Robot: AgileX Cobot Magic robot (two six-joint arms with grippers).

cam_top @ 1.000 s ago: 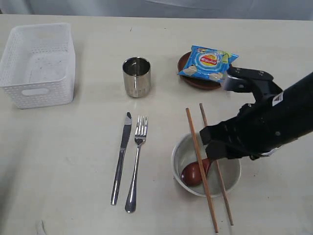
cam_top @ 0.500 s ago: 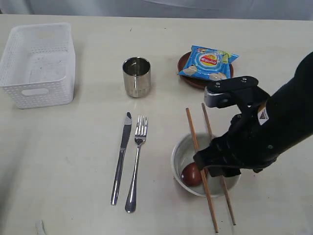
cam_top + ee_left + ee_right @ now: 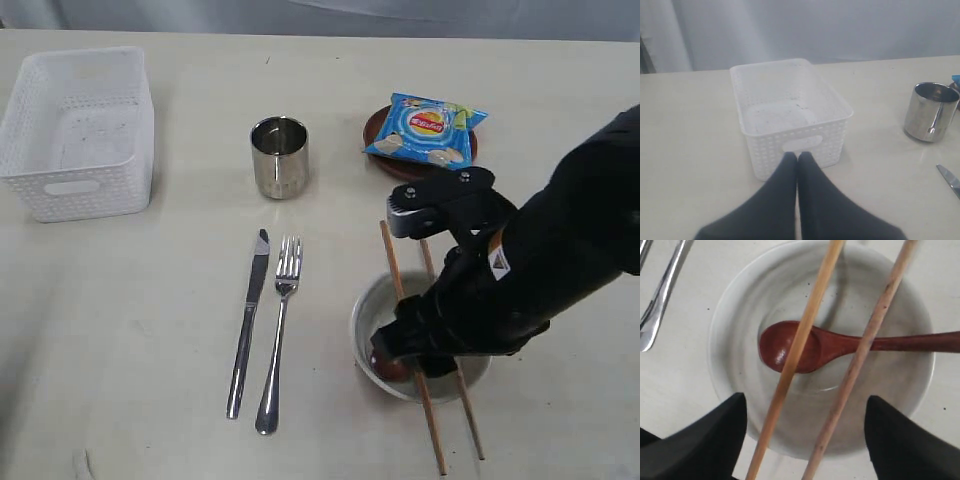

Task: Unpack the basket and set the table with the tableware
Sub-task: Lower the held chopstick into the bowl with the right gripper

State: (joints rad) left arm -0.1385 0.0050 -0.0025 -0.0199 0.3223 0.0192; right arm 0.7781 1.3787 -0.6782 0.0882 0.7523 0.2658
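On the pale cream matte surface (image 3: 150, 300), the white lattice plastic basket (image 3: 75, 190) sits empty at the far left. Near right, the right fingers (image 3: 705, 440) spread wide and empty, straddling the off-white round bowl (image 3: 735, 325), where two long brown chopsticks (image 3: 805, 330) bridge a reddish-brown wooden spoon (image 3: 772, 347), probably to reposition one. The left fingers (image 3: 785, 190) rest pressed together, holding nothing.

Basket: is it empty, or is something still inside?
Empty. The basket shows only its bare white floor in the left wrist view.

my gripper (image 3: 805, 400) is spread wide over the bowl (image 3: 725, 330), two chopsticks (image 3: 807, 330) lying across it, right over the reddish wooden spoon (image 3: 785, 347) inside.
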